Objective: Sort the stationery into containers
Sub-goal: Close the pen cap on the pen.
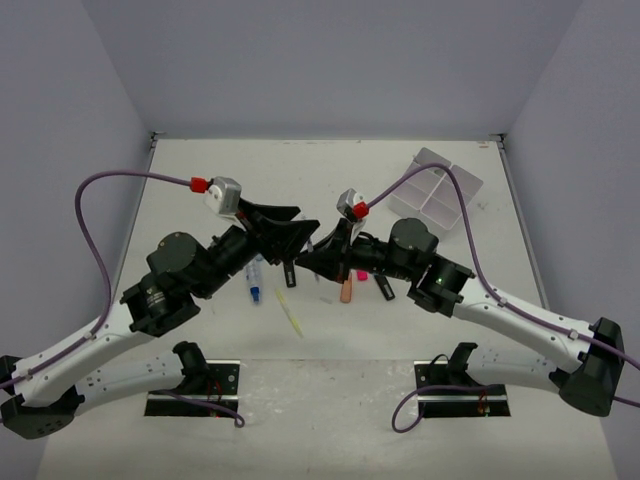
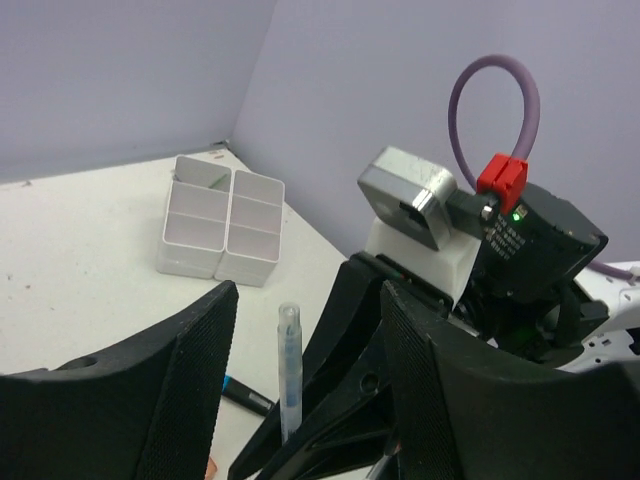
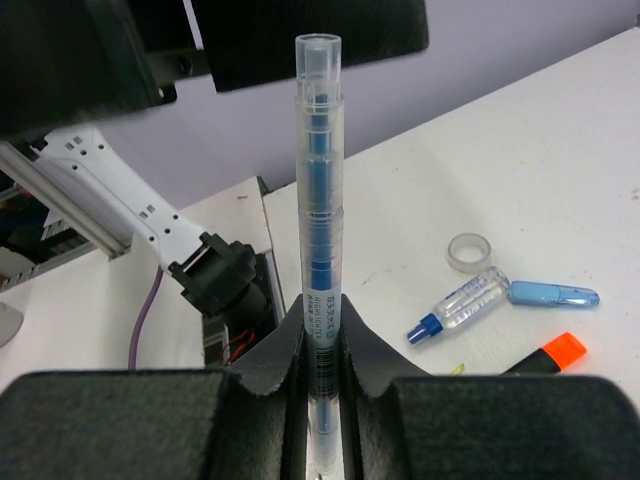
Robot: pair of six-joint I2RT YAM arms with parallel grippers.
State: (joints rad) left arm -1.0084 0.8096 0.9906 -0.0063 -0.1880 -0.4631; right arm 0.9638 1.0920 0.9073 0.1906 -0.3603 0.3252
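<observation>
My right gripper (image 3: pixel 322 345) is clamped on the clear pen (image 3: pixel 318 180), upright at mid-table. My left gripper (image 2: pixel 300 390) stands with jaws apart either side of it. The tray (image 1: pixel 434 192) at two o'clock looks empty, so I judge nearly all the sorting is left

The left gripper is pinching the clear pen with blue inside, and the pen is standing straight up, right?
Not quite. The clear plastic pen with blue ink inside does stand straight up, but it is the right gripper that pinches it, as the right wrist view shows. The left gripper is open around it.
</observation>
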